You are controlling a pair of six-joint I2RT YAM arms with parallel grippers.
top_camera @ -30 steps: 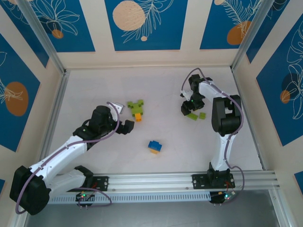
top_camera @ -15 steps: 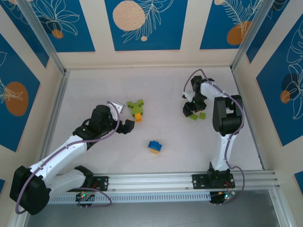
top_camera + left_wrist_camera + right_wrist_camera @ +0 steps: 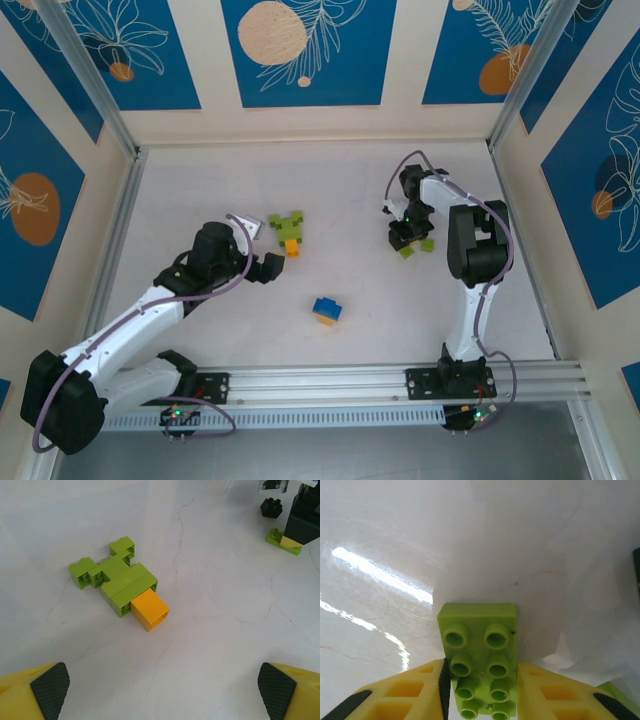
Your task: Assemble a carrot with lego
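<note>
White surface [image 3: 350,190] lies inside cream walls set with blue panels that carry pale leaf drawings and orange discs.

Toward the left of the middle lies the part-built lego: a lime green cluster [image 3: 116,575] of several bricks joined flat, with an orange brick [image 3: 149,611] fixed to its near end. The left pincer [image 3: 162,690] hangs just short of it, jaws spread wide and holding nothing, its dark pads [image 3: 49,690] at the bottom corners of the left wrist view.

A blue brick [image 3: 327,307] sits alone near the middle of the surface, well apart from the cluster, on an orange piece that shows at its lower edge.

On the right side, the right pincer [image 3: 480,680] points down at the surface and has its yellow fingers [image 3: 410,695] pressed against both long sides of a lime brick [image 3: 479,640], studs up, two rows of four. The brick seems to lie flat on the surface, though the wrist view is too close to be sure. A second small lime piece [image 3: 428,244] lies just beside this pincer, and a tiny black brick [image 3: 270,507] stands near it.
</note>
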